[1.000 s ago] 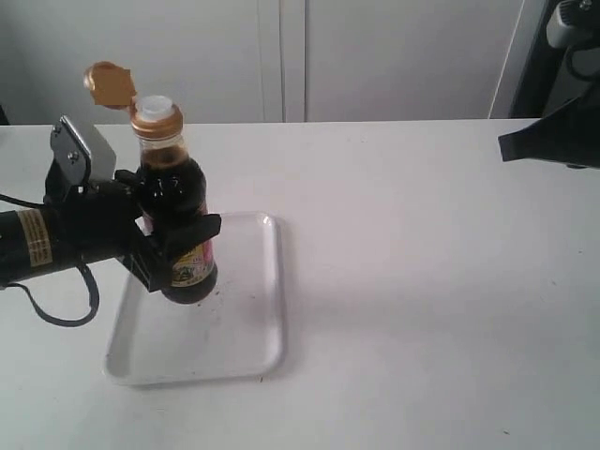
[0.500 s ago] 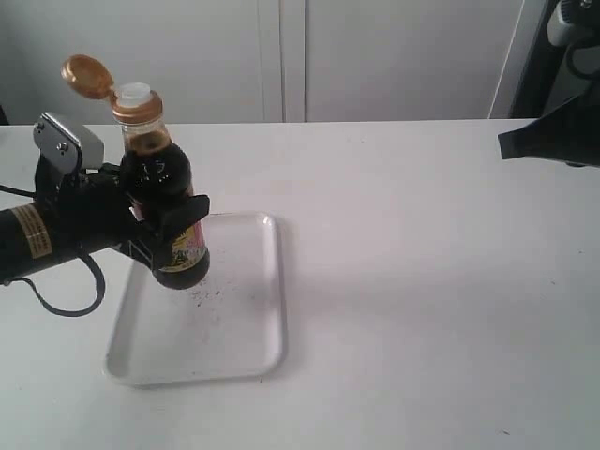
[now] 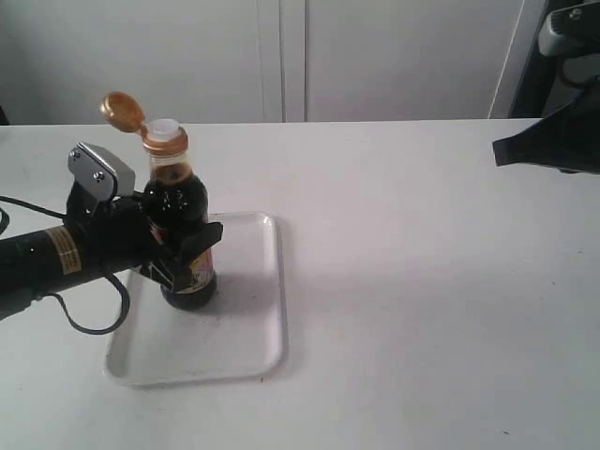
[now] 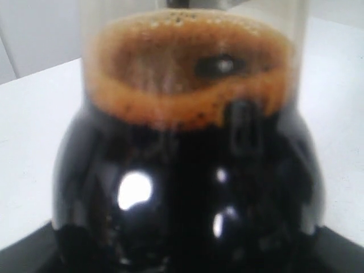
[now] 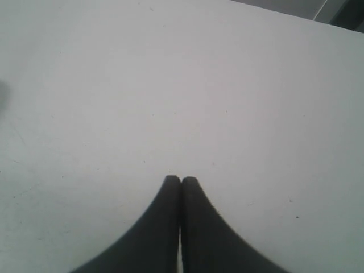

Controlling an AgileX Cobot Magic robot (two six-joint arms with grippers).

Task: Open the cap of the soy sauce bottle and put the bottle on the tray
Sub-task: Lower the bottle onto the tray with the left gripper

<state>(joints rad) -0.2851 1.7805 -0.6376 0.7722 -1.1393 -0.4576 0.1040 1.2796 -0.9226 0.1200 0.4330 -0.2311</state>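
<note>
Left tool (image 3: 178, 251) around labelled soy sauce bottle (image 3: 184, 246)

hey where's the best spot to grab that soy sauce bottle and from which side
Probably the wide rounded body of the soy sauce bottle, side-on, as the left gripper holds it. It stands upright on the tray, and the open cap blocks a top grasp.

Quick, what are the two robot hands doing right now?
Left gripper: closed on the soy sauce bottle.
Right gripper: fingers shut together, holding nothing.
</note>
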